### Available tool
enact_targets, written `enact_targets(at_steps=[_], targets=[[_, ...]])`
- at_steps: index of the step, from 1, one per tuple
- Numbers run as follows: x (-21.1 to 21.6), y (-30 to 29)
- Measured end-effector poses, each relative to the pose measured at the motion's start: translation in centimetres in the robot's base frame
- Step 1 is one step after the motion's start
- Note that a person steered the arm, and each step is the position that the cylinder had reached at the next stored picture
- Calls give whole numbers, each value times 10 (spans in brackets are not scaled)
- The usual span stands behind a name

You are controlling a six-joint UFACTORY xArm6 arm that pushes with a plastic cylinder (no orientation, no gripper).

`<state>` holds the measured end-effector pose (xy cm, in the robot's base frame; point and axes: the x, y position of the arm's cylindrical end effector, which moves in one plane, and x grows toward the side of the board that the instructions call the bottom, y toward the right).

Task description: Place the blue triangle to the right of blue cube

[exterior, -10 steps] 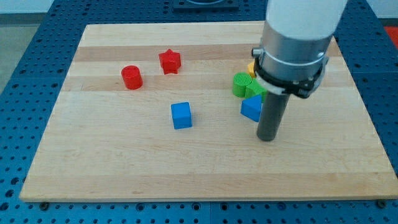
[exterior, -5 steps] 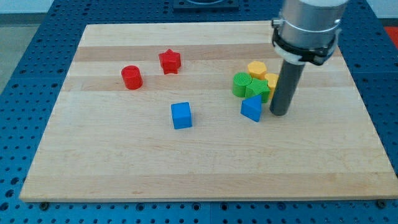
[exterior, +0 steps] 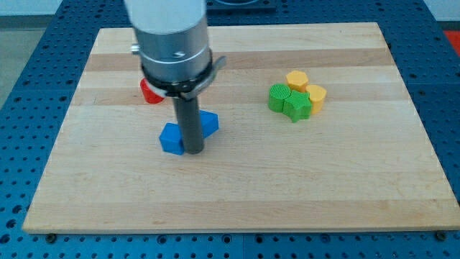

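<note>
Tip (exterior: 192, 152) between blue cube (exterior: 172, 139) and blue triangle (exterior: 208, 122) (touching both), wooden board (exterior: 237, 194)

— Block colours?
— Two blue blocks (exterior: 172, 139) (exterior: 209, 122), two red blocks (exterior: 149, 91), two green blocks (exterior: 288, 101), two yellow blocks (exterior: 305, 86).
— Surfaces?
— Pale striped wooden board (exterior: 237, 194); dark rod (exterior: 190, 122); blue dotted table (exterior: 21, 108).

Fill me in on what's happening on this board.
The arm's rod is pushing blue blocks. My tip sits between two blue pieces: one on its left, another just right and behind; the rod hides which is the triangle. A red block is partly hidden. Green and yellow blocks cluster at right.
</note>
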<state>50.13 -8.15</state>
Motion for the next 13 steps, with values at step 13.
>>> enact_targets(at_steps=[13], targets=[[-37,4]])
